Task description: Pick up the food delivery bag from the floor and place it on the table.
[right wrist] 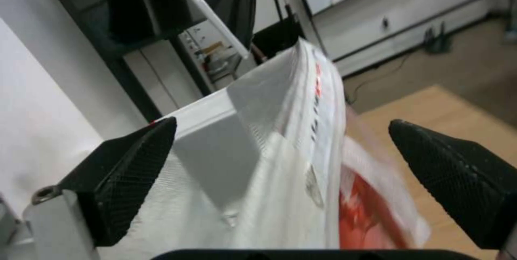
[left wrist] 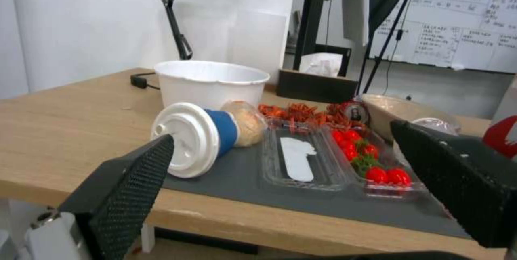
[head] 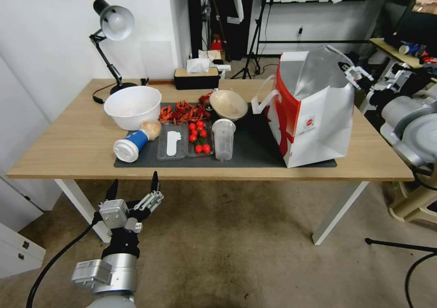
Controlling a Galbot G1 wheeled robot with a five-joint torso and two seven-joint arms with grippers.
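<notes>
The red-and-white food delivery bag (head: 318,121) stands upright on the right end of the light-wood table (head: 68,139), on the dark grey mat (head: 255,148). Its mouth is open, showing foil lining. My right gripper (head: 355,73) hovers at the bag's upper right rim, open. In the right wrist view the bag's rim (right wrist: 269,179) lies between the spread fingers of the right gripper (right wrist: 282,122), which do not press it. My left gripper (head: 134,187) hangs open below the table's front edge, over the floor (head: 236,244). In the left wrist view the left gripper (left wrist: 280,131) holds nothing.
At the mat's left end is a white bowl; on the mat are a tipped blue cup (head: 132,144), a tray of tomatoes (head: 199,137), a clear cup (head: 223,139) and a covered bowl (head: 227,104). A lamp (head: 111,26) and tissue box (head: 196,76) stand at the back. A cluttered desk is on the right.
</notes>
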